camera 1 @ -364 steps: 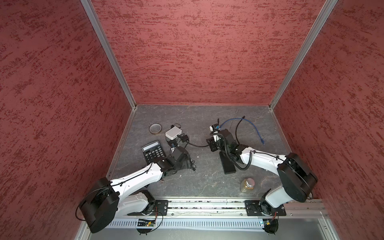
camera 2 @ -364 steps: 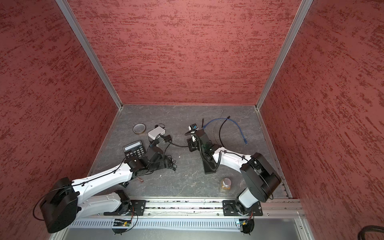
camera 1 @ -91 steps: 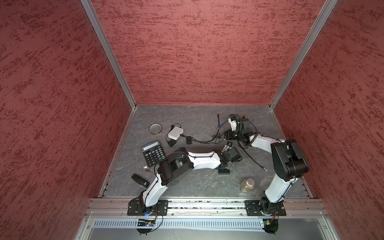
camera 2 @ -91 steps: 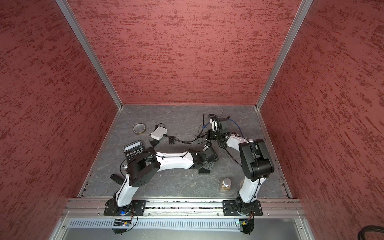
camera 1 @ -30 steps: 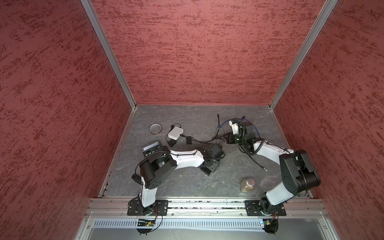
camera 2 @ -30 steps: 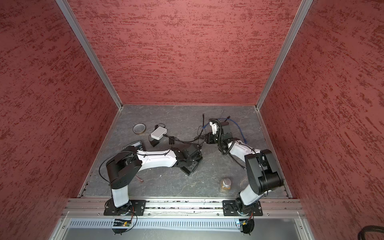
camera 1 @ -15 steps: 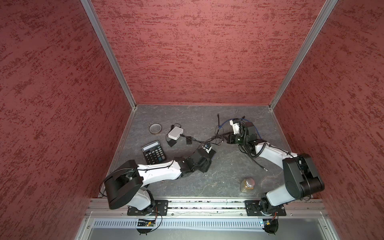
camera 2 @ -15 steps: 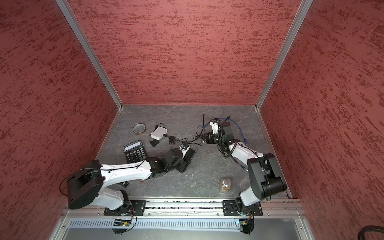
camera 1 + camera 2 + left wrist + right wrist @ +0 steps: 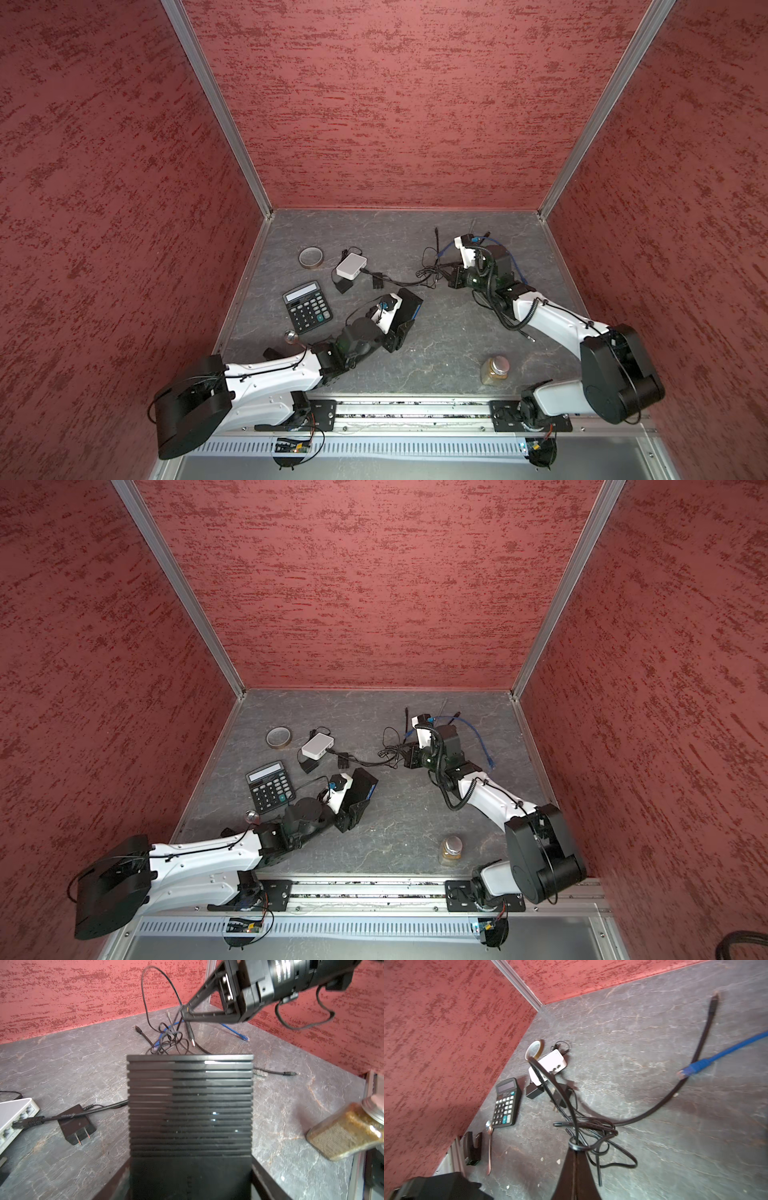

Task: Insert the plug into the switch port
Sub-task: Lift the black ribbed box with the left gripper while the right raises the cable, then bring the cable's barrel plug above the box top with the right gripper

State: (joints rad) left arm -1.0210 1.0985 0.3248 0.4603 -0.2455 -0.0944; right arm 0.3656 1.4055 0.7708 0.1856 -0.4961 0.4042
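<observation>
My left gripper [image 9: 400, 330] [image 9: 190, 1169] is shut on a black ribbed switch box [image 9: 406, 308] [image 9: 362, 788] [image 9: 190, 1103], one jaw on each side of it, and holds it tilted above the middle of the floor. Its ports do not show in any view. My right gripper [image 9: 450, 277] [image 9: 409, 757] [image 9: 576, 1146] is shut on a loop of thin black cable [image 9: 591, 1136]. In the left wrist view the right gripper [image 9: 184, 1013] hovers beyond the box's far edge. The cable's black plug [image 9: 191, 1036] with a metal tip dangles below it.
A white box with ports [image 9: 351, 266] and a cable in it lies at the back left. Beside it are a black adapter [image 9: 343, 286], a tape roll [image 9: 311, 257], a calculator [image 9: 307, 308] and a spoon [image 9: 291, 337]. A blue cable [image 9: 482, 742] lies far right, a jar [image 9: 494, 369] near front.
The left arm has swung its elbow out to the left and front while carrying the black box slightly left and back. The right gripper has stayed shut on the cable, moving only a little.
</observation>
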